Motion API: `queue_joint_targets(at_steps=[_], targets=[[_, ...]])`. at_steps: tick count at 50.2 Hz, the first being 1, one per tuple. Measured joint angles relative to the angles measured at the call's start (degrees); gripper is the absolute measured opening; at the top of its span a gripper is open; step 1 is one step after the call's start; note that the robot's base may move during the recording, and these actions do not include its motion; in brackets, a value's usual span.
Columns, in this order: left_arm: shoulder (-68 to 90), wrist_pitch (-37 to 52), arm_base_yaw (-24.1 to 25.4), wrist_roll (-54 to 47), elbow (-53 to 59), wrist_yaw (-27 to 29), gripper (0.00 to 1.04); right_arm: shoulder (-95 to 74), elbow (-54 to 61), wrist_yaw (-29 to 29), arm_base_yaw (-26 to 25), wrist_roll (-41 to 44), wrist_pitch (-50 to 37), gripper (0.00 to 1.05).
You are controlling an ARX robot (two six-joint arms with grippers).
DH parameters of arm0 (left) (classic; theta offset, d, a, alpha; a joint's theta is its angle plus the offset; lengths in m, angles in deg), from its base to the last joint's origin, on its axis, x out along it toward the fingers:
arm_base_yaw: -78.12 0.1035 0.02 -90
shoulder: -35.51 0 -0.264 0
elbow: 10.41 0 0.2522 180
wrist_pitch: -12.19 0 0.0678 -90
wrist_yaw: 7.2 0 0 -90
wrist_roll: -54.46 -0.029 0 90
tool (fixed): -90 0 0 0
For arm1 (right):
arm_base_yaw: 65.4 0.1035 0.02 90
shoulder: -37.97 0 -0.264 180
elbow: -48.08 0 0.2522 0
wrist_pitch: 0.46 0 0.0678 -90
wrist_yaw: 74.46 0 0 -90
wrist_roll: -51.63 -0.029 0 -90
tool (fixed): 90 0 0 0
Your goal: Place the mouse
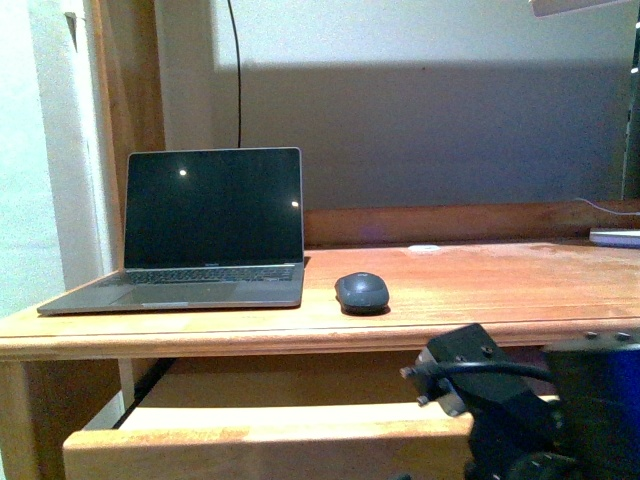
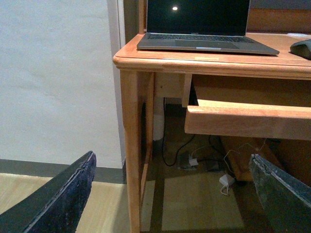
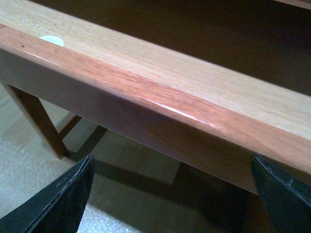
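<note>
- Resting on the worktop [image 1: 480,285], a wooden desk against the wall, are an open laptop [image 1: 200,235] with a dark screen and, just beside its right front corner but apart from it, the mouse [image 1: 362,291].
- Below the worktop a pull-out shelf [image 1: 270,425] stands drawn forward, bare in the front view; the right wrist view shows a wooden edge with a small white disc [image 3: 51,41] on the surface behind it.
- Left tool [image 2: 177,194]: fingers spread wide apart and holding nothing, low beside the desk leg, well below the mouse, which shows only at the edge of that view [image 2: 302,49].
- Right tool [image 3: 170,194]: fingers likewise spread apart and holding nothing, just below the wooden edge.
- Step judged: the mouse sits free on the worktop with no tool near it, so either placement is finished or no pick-up has begun; the frames do not settle which.
- Next move, if a pick-up is due: raise one tool above the worktop and close across the mouse's sides.
- Mouse: small, dark grey, oval, domed back, lying flat.
</note>
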Motion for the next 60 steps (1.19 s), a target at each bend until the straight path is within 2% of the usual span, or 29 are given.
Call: queue_joint_targets(at_steps=[16, 25, 30, 35, 43, 49, 55, 60], targets=[[0.0, 0.0, 0.0, 0.0, 0.0, 0.0, 0.97, -12.6, -20.5, 6.1, 2.0, -2.3, 7.8, 0.97], [0.0, 0.0, 0.0, 0.0, 0.0, 0.0, 0.97, -15.7, -26.0, 9.9, 3.0, -3.4, 10.3, 0.97], [0.0, 0.0, 0.0, 0.0, 0.0, 0.0, 0.97, -15.5, -25.9, 9.5, 3.1, -5.4, 9.9, 0.97], [0.0, 0.0, 0.0, 0.0, 0.0, 0.0, 0.97, -14.2, -23.9, 6.3, 2.5, -5.9, 7.9, 0.97], [0.0, 0.0, 0.0, 0.0, 0.0, 0.0, 0.97, 0.5, -9.9, 1.8, -0.9, -10.6, 6.4, 0.97], [0.0, 0.0, 0.0, 0.0, 0.0, 0.0, 0.97, 16.9, 4.1, -1.6, -6.6, -15.8, 7.9, 0.97], [0.0, 0.0, 0.0, 0.0, 0.0, 0.0, 0.97, 33.6, 16.9, -6.1, -12.5, -20.2, 13.2, 0.97], [0.0, 0.0, 0.0, 0.0, 0.0, 0.0, 0.97, 53.0, 26.8, -11.2, -19.2, -22.8, 23.4, 0.97]])
